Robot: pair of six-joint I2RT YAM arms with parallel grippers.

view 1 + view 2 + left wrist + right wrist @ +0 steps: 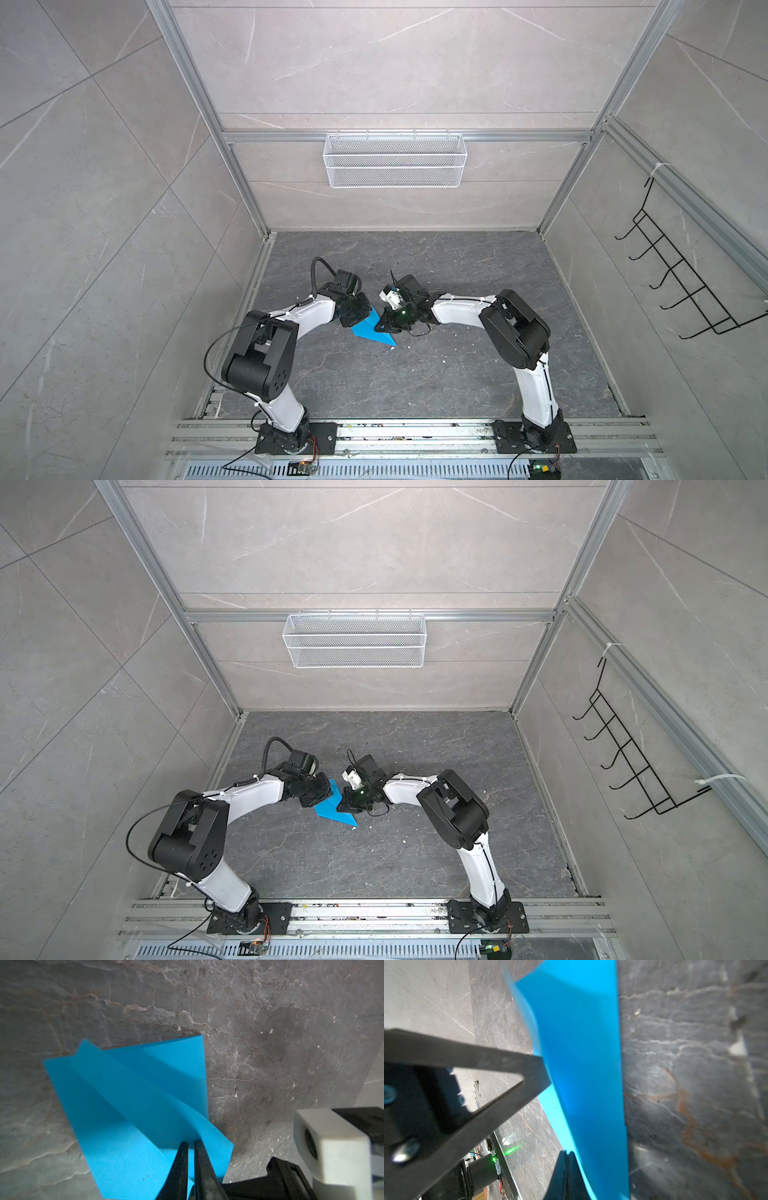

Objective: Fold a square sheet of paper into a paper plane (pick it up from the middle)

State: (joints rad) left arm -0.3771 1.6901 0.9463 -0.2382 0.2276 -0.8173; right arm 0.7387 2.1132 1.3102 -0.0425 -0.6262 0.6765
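Observation:
The square sheet of paper (372,336) (334,814) is bright blue and lies on the dark marble table, folded into a pointed, creased shape. In the left wrist view one layer of the paper (124,1126) curls up off the rest toward my left gripper (191,1142) (365,322). That gripper is nearly shut over the paper, with only a slit between its fingers. My right gripper (568,1152) (377,328) is shut, with its tips against the paper's (581,1064) near edge. No paper shows between its jaws. The two grippers meet tip to tip over the paper.
A white mesh basket (395,160) hangs on the back wall. A black wire hook rack (685,274) is on the right wall. Small white scraps (390,348) lie by the paper's point. The right arm's white camera mount (328,1147) sits close beside my left fingers.

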